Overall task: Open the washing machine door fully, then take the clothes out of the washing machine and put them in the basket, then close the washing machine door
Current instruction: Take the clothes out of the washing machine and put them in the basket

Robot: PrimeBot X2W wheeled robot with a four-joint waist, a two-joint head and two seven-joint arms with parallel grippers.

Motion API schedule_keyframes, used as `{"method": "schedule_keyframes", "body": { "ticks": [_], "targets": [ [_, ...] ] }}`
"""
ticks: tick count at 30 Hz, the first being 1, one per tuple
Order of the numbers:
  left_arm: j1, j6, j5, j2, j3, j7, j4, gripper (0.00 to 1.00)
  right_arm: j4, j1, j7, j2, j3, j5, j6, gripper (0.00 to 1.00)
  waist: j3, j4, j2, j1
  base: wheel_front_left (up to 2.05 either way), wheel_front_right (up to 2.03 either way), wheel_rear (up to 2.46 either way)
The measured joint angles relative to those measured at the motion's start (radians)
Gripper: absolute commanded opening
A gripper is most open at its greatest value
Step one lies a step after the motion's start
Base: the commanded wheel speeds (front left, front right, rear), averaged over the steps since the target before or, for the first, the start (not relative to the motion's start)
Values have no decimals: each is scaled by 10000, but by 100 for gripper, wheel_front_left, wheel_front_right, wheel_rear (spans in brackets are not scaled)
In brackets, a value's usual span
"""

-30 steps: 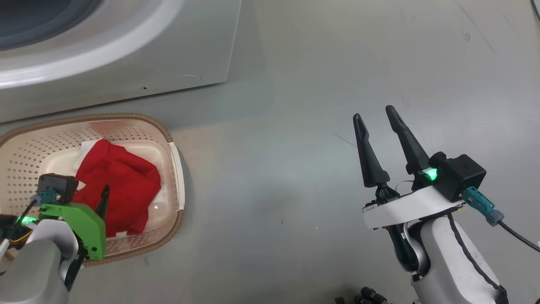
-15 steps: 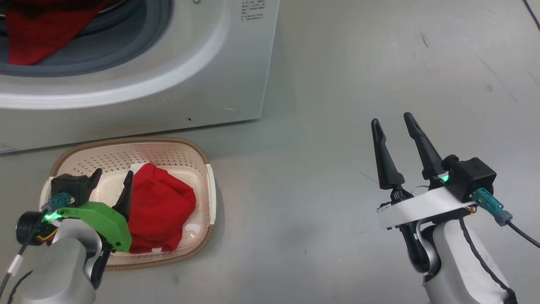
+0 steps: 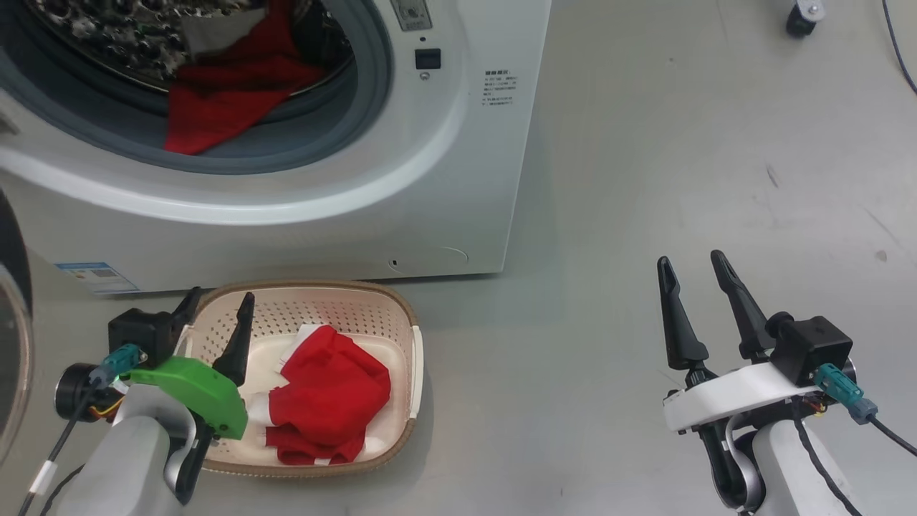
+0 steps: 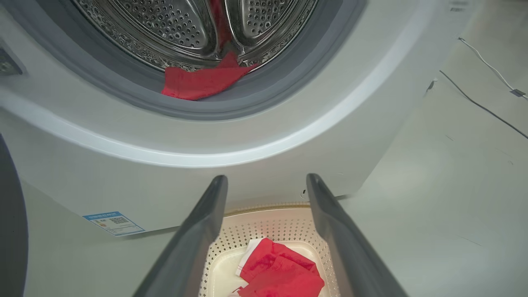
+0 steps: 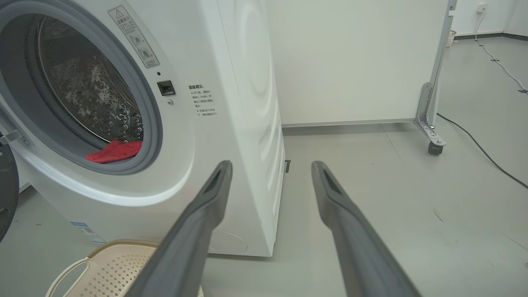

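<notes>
The washing machine [image 3: 430,193] stands with its mouth uncovered. The washing machine door [image 3: 10,272] is swung out at the left edge of the head view. Red clothes [image 3: 222,100] hang over the grey gasket at the drum's mouth, and they show as red clothes [image 4: 202,80] in the left wrist view. On the floor in front sits the basket [image 3: 337,312] with one red and white garment [image 3: 329,401] in it. My left gripper [image 3: 222,295] is open above the basket's left side, nothing between its fingers. My right gripper [image 3: 689,259] is open and empty over bare floor, well right of the basket.
A white partition panel [image 5: 350,62] on a castor [image 5: 435,148] stands behind and to the right of the machine. A dark cable [image 5: 482,154] runs across the grey floor there. A blue label [image 3: 97,276] sits low on the machine's front.
The head camera has tilted up, bringing the drum mouth and its red clothes into view. My left gripper has come up off the garment in the basket. The right arm has risen a little.
</notes>
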State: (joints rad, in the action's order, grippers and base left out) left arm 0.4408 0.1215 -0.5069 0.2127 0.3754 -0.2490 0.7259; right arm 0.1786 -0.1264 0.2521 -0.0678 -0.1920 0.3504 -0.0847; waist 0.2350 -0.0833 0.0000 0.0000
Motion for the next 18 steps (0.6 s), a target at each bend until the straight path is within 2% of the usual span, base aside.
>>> {"method": "schedule_keyframes", "body": {
  "ticks": [5,10,18],
  "targets": [
    [-475,0,69,2,-261,-4,-623,100,12,298,0,-2,23,0,-58,100,-548,301,0,0,0,0,0],
    [-761,-119,215,10,-844,-6,-1914,100,17,533,0,-2,23,0,-77,100,-979,509,0,0,0,0,0],
    [-1676,-255,464,-31,-1260,-31,-3074,100,-33,662,0,6,23,0,-115,100,-1237,611,0,0,0,0,0]
  ]
}}
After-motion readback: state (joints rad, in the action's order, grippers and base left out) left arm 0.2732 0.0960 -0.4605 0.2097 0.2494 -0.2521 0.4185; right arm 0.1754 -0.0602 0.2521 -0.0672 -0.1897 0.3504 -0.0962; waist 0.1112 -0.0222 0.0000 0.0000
